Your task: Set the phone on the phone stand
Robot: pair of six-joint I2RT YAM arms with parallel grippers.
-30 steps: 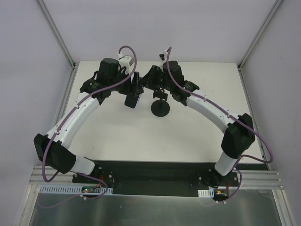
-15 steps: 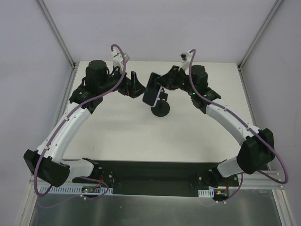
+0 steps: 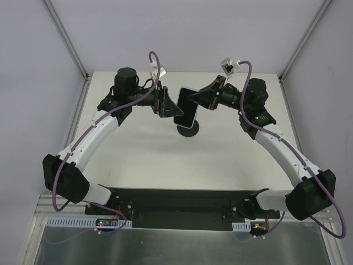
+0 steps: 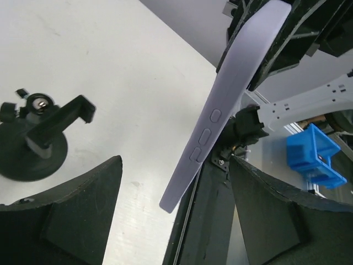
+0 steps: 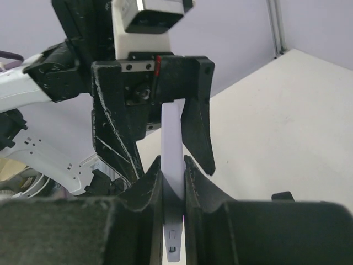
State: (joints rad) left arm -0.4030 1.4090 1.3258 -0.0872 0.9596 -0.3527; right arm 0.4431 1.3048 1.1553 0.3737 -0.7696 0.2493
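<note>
- top external view: my right gripper [image 3: 203, 99] is clenched on the phone [image 3: 186, 107], holding it in the air just above the phone stand [image 3: 189, 131].
- the phone's long axis runs from my right fingers down toward the stand; the left wrist view shows the stand's clamp head below the phone's free end, apart from it.
- my left gripper [image 3: 167, 105] is spread wide either side of that free end, just left of the stand, gripping nothing.
- my right arm carries the phone, so i judge passing it to my left gripper is its job.
- the table [image 3: 143, 149] under the stand is flat and white, with the walls well apart from the stand.
</note>
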